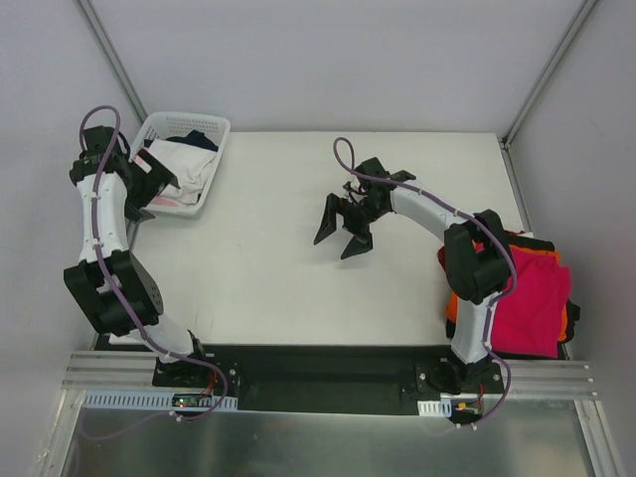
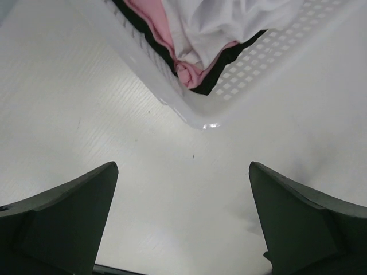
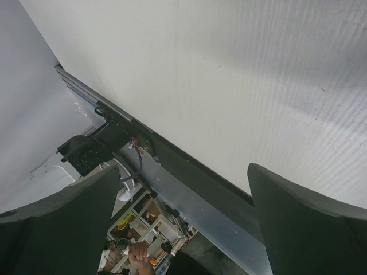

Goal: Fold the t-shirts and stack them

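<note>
White table, basket far left, t-shirts stacked near right

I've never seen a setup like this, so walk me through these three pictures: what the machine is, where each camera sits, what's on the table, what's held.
This is a robot: two arms bolted at the near edge of the table, each ending in a two-finger gripper. The overhead picture looks down from behind them. The other two come from wrist cameras, so the dark wedges along the bottom are that gripper's own fingers. On the white table stands a white lattice basket holding a crumpled white shirt on top, with a pale pink shirt and a black shirt beneath. At the right edge a magenta shirt lies on an orange shirt. The left gripper hangs open by the basket; the right gripper hangs open over the table's middle. Neither holds anything.
</note>
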{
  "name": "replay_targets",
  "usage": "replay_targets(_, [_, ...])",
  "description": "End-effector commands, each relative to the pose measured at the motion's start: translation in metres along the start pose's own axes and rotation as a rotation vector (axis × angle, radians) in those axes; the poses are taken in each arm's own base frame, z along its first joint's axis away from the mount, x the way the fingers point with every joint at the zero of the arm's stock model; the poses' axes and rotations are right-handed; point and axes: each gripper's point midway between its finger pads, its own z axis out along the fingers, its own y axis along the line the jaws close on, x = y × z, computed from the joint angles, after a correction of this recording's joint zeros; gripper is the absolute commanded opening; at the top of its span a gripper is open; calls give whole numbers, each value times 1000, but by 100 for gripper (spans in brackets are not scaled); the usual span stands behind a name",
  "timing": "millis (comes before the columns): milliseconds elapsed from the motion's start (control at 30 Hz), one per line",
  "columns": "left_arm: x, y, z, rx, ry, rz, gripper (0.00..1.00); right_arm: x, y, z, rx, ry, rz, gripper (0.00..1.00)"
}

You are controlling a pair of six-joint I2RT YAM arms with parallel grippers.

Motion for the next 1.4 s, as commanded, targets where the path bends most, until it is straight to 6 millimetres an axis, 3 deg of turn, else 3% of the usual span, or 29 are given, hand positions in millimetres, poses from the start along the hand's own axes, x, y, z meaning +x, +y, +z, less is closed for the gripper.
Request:
replay_targets(0, [-23, -13, -35, 10, -85, 63, 99, -1, 15, -6, -28, -13, -12, 98])
replay_targets(167, [-42, -36, -42, 64, -118, 67, 99, 2, 15, -6, -20, -22, -11, 98])
replay_targets(267, [-62, -42, -26, 70, -137, 88, 98, 3, 15, -6, -24, -23, -9, 98])
replay_targets(300, [-65, -50, -20, 104, -119, 97, 91, 4, 15, -6, -22, -20, -8, 98])
replay_targets(333, [-68, -53, 2, 109, -82, 105, 69, 6, 15, -5, -22, -18, -12, 98])
replay_targets(400, [-83, -70, 10, 169, -82, 113, 28, 8, 12, -5, -16, -14, -4, 98])
replay_targets(433, [-82, -73, 32, 182, -31, 108, 13, 10, 11, -4, -13, -11, -7, 98])
replay_targets(467, [-95, -83, 32, 207, -58, 115, 0, 11, 10, -4, -10, -10, -5, 98])
replay_targets(500, [-99, -87, 39, 217, -53, 115, 0, 13, 7, -5, -3, -7, -1, 98])
replay_targets(533, [-99, -86, 60, 222, -14, 105, 0, 14, 6, -5, 5, -7, -1, 98])
replay_targets(567, [-105, -90, 64, 235, -22, 101, 0, 15, 5, -6, 10, -4, -9, 98])
replay_targets(633, [-102, -82, 88, 212, 17, 77, 0, 17, 1, -7, 33, 2, -9, 98])
replay_targets(733, [-90, -77, 108, 211, 79, 57, 2, 18, -3, -9, 58, 7, -20, 98])
replay_targets(1033, [-84, -44, 145, 89, 117, 5, 4, 7, -1, -9, 76, 46, -13, 98])
replay_targets(1133, [-93, -32, 154, 8, 76, -25, 0, 4, -1, -13, 86, 50, -14, 98])
replay_targets(1367, [-126, -5, 154, -173, -72, -84, 0, 8, -10, -21, 112, 53, 10, 98])
